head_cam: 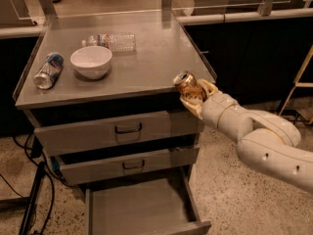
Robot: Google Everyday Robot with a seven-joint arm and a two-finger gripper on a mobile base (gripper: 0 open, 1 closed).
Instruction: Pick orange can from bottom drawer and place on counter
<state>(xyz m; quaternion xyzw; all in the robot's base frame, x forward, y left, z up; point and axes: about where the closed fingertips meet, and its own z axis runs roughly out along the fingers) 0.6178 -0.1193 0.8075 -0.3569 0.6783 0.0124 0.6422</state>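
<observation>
The orange can (187, 85) is orange-brown with a silver top, tilted to the left. My gripper (195, 96) is shut on it and holds it at the front right corner of the counter (146, 62), about level with the counter's edge. The white arm reaches in from the lower right. The bottom drawer (139, 209) is pulled open below and its grey floor shows nothing in it.
On the counter stand a white bowl (91, 61), a blue-and-silver can (48, 71) lying on its side at the left, and a clear plastic bottle (111, 41) lying at the back. The two upper drawers (122, 131) are shut. Cables (29, 199) hang at the left.
</observation>
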